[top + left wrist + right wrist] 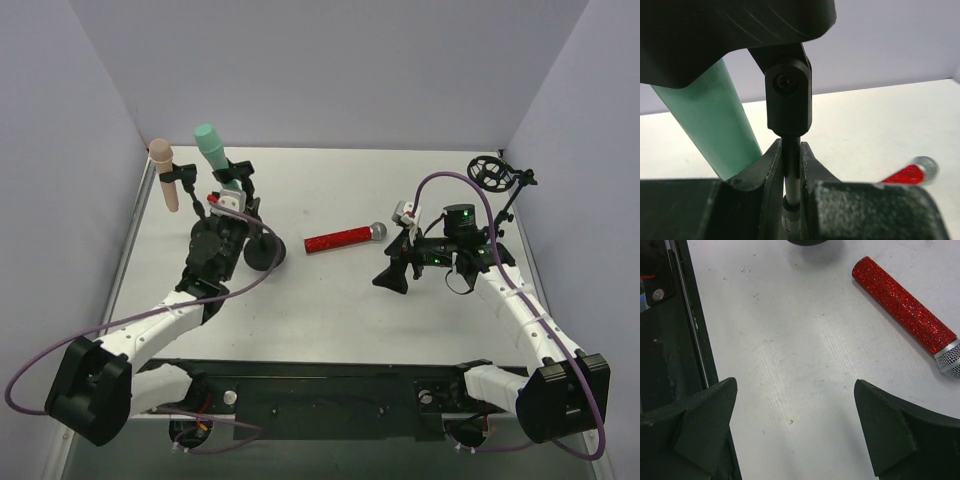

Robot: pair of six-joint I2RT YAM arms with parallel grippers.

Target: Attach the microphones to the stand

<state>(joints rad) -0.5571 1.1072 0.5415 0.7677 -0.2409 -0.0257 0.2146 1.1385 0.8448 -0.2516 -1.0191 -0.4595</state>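
While left fingers (811, 169) pinch the stand rod (792, 167), right fingers (885, 425) spread, red microphone (345, 239) flat, head rightward.

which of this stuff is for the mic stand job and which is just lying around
Job: pink microphone, green microphone, red microphone, stand, left tool (shut on the stand's rod), right tool (open), black round mount at the far right.
Lying about: purple cables.

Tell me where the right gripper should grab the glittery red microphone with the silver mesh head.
Take the glittery red microphone mid-handle, from straight above, with the open right gripper turned so its jaws close across the barrel. It lies flat on the table, and the straight handle probably seats better than the rounded mesh head.
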